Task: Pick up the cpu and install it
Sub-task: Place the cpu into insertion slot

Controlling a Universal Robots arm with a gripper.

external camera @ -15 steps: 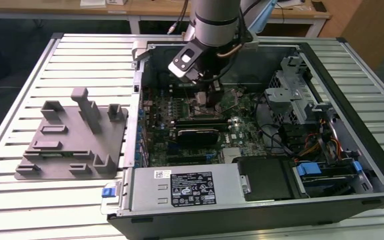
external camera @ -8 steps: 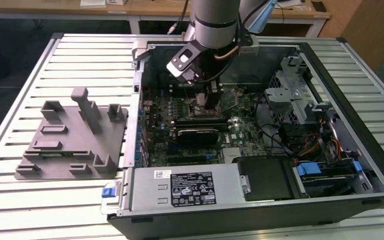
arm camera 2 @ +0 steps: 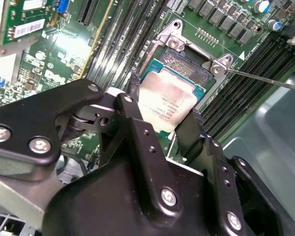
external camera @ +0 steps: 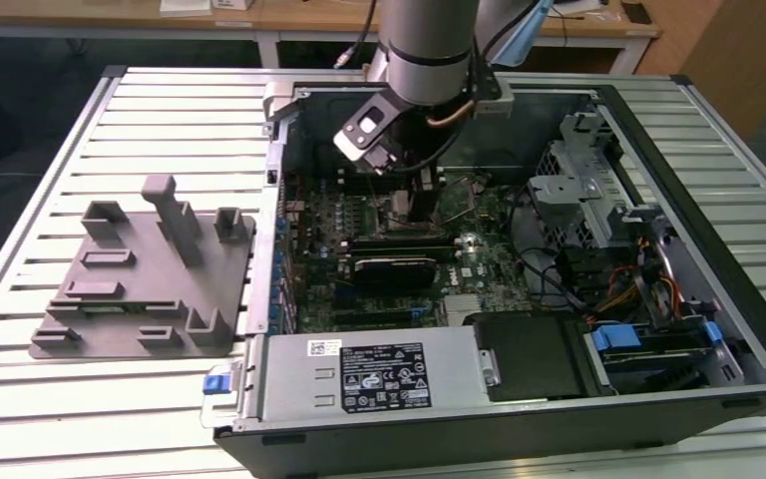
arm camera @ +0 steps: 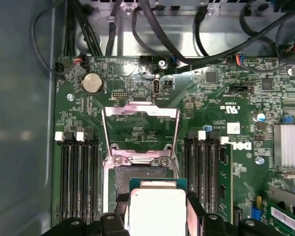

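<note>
Grasping the cpu (arm camera 2: 171,104) in the hand (arm camera 2: 164,98) | at open socket (arm camera 2: 184,64) (lid (arm camera: 140,109) raised)

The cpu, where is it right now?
In the second wrist view the cpu is gripped by the hand at the open socket, between rows of memory slots.

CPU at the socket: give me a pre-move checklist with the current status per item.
1. Grip: gripper fingers sit on two opposite edges of the cpu: ok.
2. Load plate swung up, off the socket: ok.
3. Lever out to the side, away from the fingers: ok.
4. cpu edges parallel to the socket frame in the first wrist view: ok.
5. cpu height above the contacts: cannot tell.
6. Contacts under the cpu are hidden: cannot tell.
</note>
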